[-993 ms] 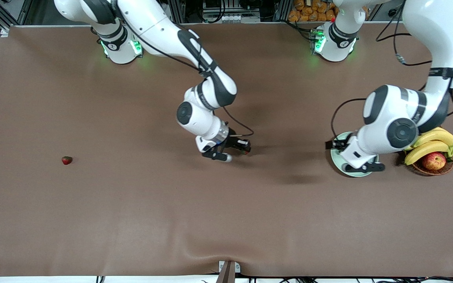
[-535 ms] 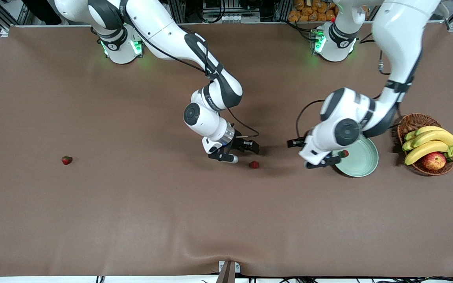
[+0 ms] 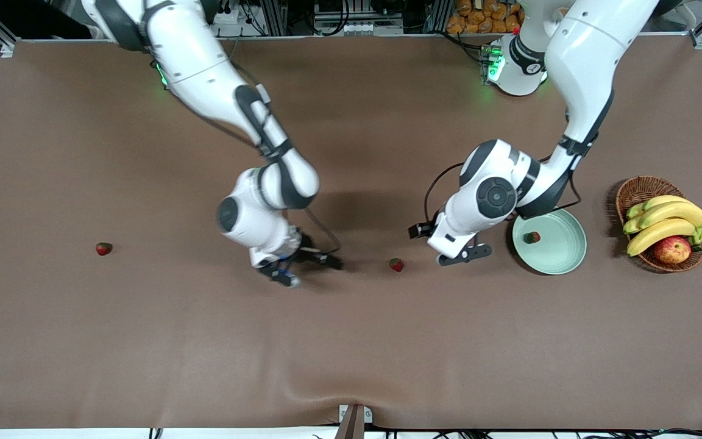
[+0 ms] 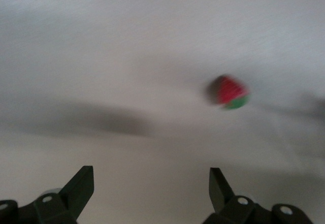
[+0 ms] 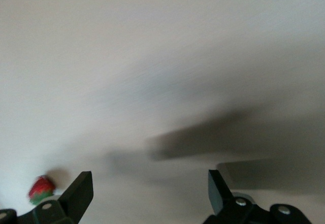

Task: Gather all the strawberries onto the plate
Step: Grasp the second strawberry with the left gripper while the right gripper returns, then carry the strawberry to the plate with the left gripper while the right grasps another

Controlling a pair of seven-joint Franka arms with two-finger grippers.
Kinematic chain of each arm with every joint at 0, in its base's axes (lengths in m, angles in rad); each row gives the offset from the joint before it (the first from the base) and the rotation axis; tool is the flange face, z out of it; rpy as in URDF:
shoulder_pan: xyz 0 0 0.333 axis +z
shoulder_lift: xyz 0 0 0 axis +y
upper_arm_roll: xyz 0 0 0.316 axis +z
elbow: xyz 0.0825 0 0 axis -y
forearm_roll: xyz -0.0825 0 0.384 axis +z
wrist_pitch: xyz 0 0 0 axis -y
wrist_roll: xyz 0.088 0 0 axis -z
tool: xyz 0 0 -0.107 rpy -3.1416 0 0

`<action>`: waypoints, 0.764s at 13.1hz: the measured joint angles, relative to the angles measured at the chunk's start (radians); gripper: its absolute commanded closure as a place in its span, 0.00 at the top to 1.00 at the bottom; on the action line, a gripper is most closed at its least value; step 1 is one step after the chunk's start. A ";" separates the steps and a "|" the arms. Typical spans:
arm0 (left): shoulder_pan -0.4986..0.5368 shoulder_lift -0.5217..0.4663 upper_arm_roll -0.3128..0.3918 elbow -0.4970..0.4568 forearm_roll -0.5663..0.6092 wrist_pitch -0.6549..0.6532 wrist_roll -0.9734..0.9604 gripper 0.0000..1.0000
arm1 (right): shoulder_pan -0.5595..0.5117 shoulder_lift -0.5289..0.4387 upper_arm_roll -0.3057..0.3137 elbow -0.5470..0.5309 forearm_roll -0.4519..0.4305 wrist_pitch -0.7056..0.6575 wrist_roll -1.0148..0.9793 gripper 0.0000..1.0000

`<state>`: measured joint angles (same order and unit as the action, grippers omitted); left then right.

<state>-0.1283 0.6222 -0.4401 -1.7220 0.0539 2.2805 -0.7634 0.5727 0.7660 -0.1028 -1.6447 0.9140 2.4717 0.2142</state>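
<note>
Hovering spread-fingered over bare table, the left gripper (image 3: pixel 451 247) at nine o'clock of the plate (image 3: pixel 564 261) risks nudging the middle strawberry (image 3: pixel 396 264) away, while the empty, open right gripper (image 3: pixel 302 268) must cross to the far strawberry (image 3: pixel 103 248).

The right arm reaches out from its base, elbow bent, wrist angled down, its gripper (image 3: pixel 305 268) low over the table's middle with fingers (image 5: pixel 76 196) spread wide and empty. The left arm folds down too; its gripper (image 3: pixel 448 244), well above the cloth, stands open, holding nothing.
</note>
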 measured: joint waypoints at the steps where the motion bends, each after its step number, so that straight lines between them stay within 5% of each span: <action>1: -0.022 0.040 0.001 0.046 0.000 0.028 -0.017 1.00 | -0.066 -0.033 0.001 -0.032 -0.031 -0.082 -0.052 1.00; 7: -0.057 0.197 0.016 0.122 0.003 0.259 -0.030 0.95 | -0.441 -0.159 0.013 -0.078 -0.613 -0.354 -0.242 1.00; 10: -0.066 0.220 0.033 0.133 0.009 0.301 -0.027 0.83 | -0.559 -0.159 0.014 -0.096 -0.702 -0.368 -0.417 1.00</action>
<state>-0.1942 0.8420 -0.4069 -1.5891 0.0630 2.5814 -0.7900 0.0136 0.6074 -0.0889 -1.7409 0.2124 2.1042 -0.2023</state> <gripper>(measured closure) 0.075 0.000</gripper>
